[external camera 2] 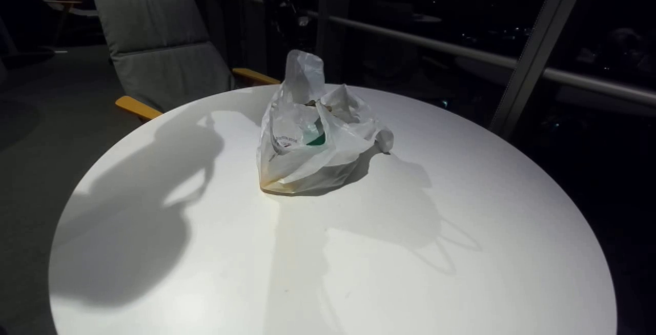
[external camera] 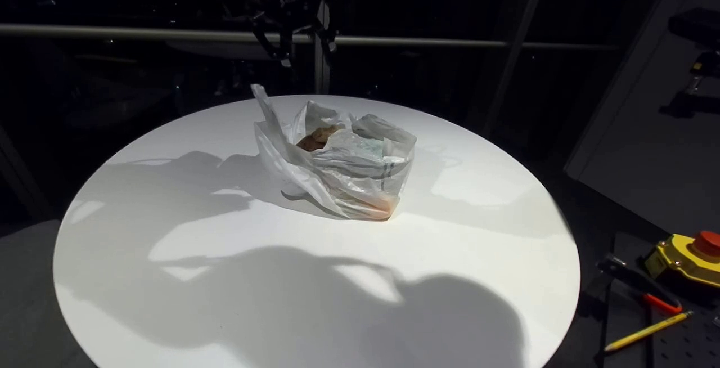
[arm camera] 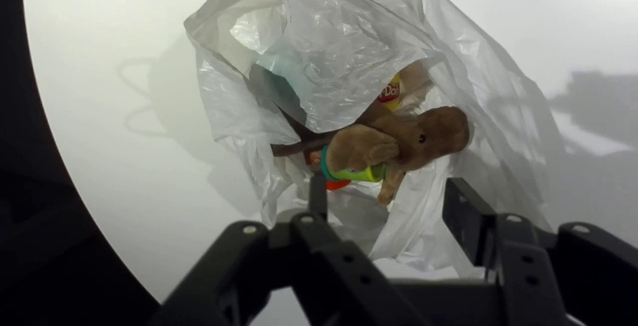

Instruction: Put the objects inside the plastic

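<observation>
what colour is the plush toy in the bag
Brown; the plush toy shows best in the wrist view.

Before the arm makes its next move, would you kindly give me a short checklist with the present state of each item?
1. Gripper open and holding nothing: ok.
2. Gripper apart from the plastic bag: ok, it hangs above it in an exterior view.
3. Brown plush animal inside the bag: ok.
4. Lime-green tub inside the bag: ok, partly covered by the plush.
5. Bag fully open: not ok, its wrinkled film covers part of the inside.
6. Toy count complete: cannot tell, some may be hidden.
</observation>
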`<control>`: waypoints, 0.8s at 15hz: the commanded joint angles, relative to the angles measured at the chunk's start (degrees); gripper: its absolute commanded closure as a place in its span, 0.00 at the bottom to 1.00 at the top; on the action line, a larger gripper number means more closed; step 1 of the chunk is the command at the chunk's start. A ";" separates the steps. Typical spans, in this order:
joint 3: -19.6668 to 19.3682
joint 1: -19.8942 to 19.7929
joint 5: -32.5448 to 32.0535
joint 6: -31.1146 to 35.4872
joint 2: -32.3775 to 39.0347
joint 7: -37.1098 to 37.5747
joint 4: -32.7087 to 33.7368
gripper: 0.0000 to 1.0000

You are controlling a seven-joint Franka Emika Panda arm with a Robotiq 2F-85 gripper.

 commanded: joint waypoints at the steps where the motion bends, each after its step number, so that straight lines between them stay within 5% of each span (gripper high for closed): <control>1: 1.96 0.26 -0.62 6.03 -5.22 -8.09 -7.76 0.07; 3: 3.49 -0.52 0.67 8.54 -5.76 -13.06 -10.03 0.00; 12: 11.30 -7.36 5.08 16.64 -4.39 -37.45 -18.55 0.00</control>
